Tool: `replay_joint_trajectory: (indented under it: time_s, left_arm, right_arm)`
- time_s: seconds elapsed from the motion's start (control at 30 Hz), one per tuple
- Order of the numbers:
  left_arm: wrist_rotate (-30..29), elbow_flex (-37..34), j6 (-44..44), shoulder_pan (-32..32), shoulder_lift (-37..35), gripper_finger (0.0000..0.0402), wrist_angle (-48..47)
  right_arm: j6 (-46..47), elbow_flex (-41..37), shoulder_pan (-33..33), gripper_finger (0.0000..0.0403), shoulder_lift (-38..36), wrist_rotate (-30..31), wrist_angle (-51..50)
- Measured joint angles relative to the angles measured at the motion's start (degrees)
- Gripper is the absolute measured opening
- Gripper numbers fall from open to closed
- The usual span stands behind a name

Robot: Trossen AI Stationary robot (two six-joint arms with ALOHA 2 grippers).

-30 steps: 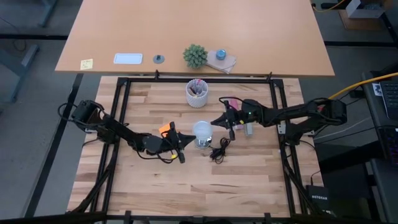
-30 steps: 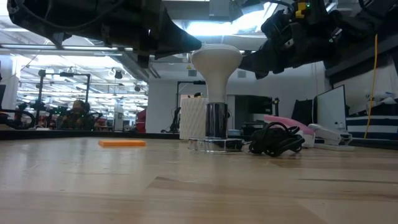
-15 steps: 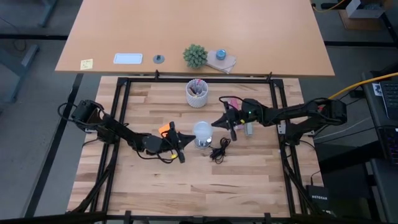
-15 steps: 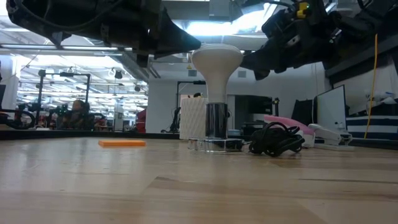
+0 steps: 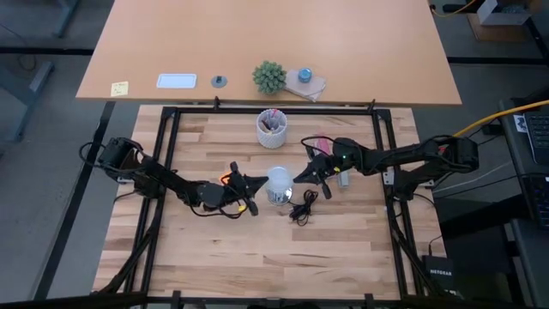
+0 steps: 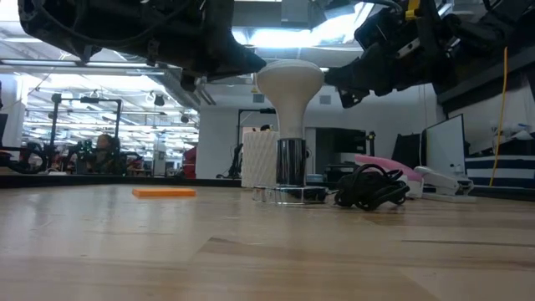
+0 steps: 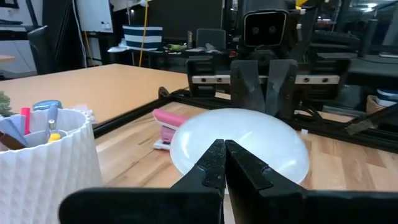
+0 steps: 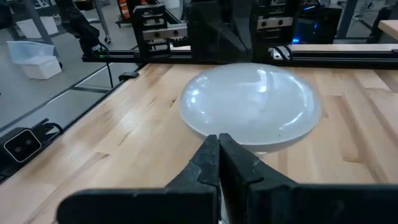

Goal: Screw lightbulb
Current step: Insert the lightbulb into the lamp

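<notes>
The white lightbulb (image 5: 279, 180) stands upright, its narrow base in a silvery fitting (image 6: 290, 163) at the table's middle. My left gripper (image 5: 262, 181) is shut, with its tips at the left side of the bulb's dome (image 6: 290, 79). My right gripper (image 5: 297, 178) is also shut, its tips at the dome's right side. The two grippers face each other across the bulb in both wrist views. My left gripper lays its shut fingertips (image 7: 214, 155) against the left side of the bulb's wide dome (image 7: 199, 135). It comes in about level from the table's left. The bulb stays upright in the fitting. My right gripper lays its shut fingertips (image 8: 211, 149) against the right side of the dome (image 8: 217, 127). It comes from the table's right, slanting slightly down. The bulb stands between the two grippers.
A black cord (image 5: 302, 209) lies coiled just right of the fitting. A white ribbed cup of pens (image 5: 273, 129) stands farther back. An orange piece (image 6: 164, 192) lies left of the bulb, and a pink item (image 5: 316, 142) and a grey one (image 5: 342, 178) lie to the right.
Both wrists have turned while the arms stayed put. The left gripper's tips have swung toward the far edge and now point at the bulb. The right gripper's tips have swung toward the near edge along the dome. The bulb stands as before.
</notes>
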Motion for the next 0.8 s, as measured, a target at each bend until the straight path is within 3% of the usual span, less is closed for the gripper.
replay_joint_trajectory:
  time_s: [0.27, 0.5, 0.8]
  left_arm:
    - [0.7, 0.0, 0.7, 1.3, 0.1, 0.0001, 1.3]
    - [1.3, 0.0, 7.7, 0.0, -0.1, 0.0001, 6.3]
    - [0.8, 0.0, 9.1, -1.4, -0.2, 0.0001, 7.5]
  right_arm:
    - [0.1, 0.0, 0.0, 0.0005, 0.0, -0.8, -0.3]
    - [0.1, 0.0, -0.1, 0.0005, -0.3, 0.7, -0.6]
    - [-0.2, 0.0, -0.1, 0.0005, -5.3, 0.7, -1.8]
